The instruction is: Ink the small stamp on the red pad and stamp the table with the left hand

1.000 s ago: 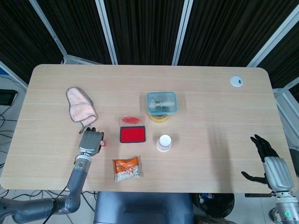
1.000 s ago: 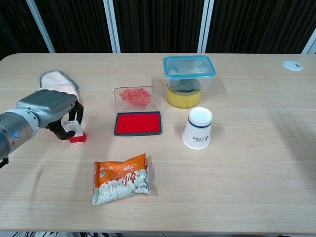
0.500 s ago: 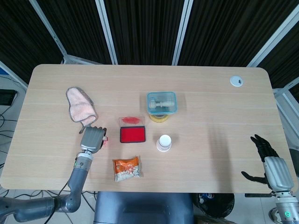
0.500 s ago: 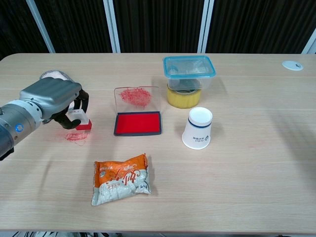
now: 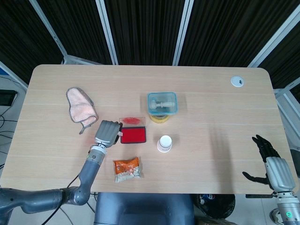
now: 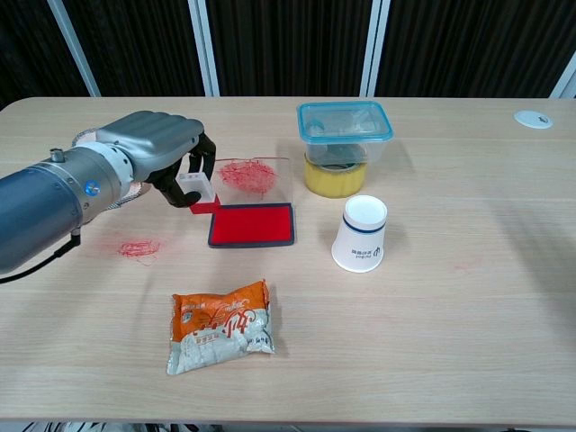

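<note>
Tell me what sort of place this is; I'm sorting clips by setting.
Probably a robot lab or test cell: a bare wooden table stands before black ribbed wall panels, with cables trailing on the floor and a mixed set of practice props, like the snack packet.

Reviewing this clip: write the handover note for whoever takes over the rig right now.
Left hand holds the small stamp above the left edge of the red pad, lid tipped back behind it.
Right hand is open, idle at the table's right front corner.
Done: one red stamp mark is already on the table, left of the pad.
Left: judge whether that print suffices. If so, set the stamp down; if another is wanted, re-ink and stamp again.
</note>
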Robot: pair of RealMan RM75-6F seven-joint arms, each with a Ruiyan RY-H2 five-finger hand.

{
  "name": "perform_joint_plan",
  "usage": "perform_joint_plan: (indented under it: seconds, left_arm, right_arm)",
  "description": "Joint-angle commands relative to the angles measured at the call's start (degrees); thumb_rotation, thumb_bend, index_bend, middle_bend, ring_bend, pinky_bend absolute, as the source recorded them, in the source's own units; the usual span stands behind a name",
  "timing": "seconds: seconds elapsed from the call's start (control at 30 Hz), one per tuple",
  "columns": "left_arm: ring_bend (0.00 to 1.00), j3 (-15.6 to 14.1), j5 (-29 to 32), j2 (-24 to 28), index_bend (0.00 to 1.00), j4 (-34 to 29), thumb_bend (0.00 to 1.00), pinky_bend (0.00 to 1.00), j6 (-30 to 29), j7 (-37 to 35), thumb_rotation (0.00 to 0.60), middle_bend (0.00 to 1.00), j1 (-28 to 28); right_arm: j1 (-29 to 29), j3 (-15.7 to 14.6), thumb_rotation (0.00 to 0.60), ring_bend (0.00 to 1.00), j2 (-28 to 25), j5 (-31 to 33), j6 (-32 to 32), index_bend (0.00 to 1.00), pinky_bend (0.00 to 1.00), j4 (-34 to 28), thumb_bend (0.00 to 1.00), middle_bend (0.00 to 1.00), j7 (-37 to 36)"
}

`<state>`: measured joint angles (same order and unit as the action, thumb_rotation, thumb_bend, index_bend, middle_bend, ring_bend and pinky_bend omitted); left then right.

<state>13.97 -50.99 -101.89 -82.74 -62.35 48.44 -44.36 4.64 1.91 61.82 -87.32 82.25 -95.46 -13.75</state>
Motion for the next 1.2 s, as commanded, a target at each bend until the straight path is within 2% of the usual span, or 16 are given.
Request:
perform_joint_plan:
  seconds: [0.03,0.33,0.9,1.2]
  left_arm:
    - [0.55,0.69,1.62,-1.01,0.72,0.92,0.49,0.60,0.77,1.56,0.600,0.73,-1.65]
    - [0.56,1.55,5.55,-3.93,0.74,4.58,0.49,0.62,1.58,5.05,0.600,0.75,-5.36]
    - [0.57,2.42,15.75,-7.62,0.74,6.94,0.49,0.62,0.66,14.78,0.600,0.75,-11.89]
    - [0.57,2.47,17.62,-9.34,0.74,9.24,0.49,0.63,-0.36,15.56,0.600,0.76,-13.46]
  right_arm:
    - [0.02,0.01,0.600,0.00,-0.08,0.14,-0.14,0.00,0.18,-0.11,0.14,0.00,-0.20]
    - [0.15,0.08,0.600,0.00,-0.28,0.62,-0.68,0.00,0.18,-0.43,0.14,0.00,-0.63]
    - [0.28,0.10,0.600,0.00,-0.69,0.88,-1.22,0.00,0.18,-0.78,0.15,0.00,-1.56]
    - [0.31,0.07,0.600,0.00,-0.90,0.80,-1.30,0.00,0.18,-0.86,0.15,0.00,-2.10]
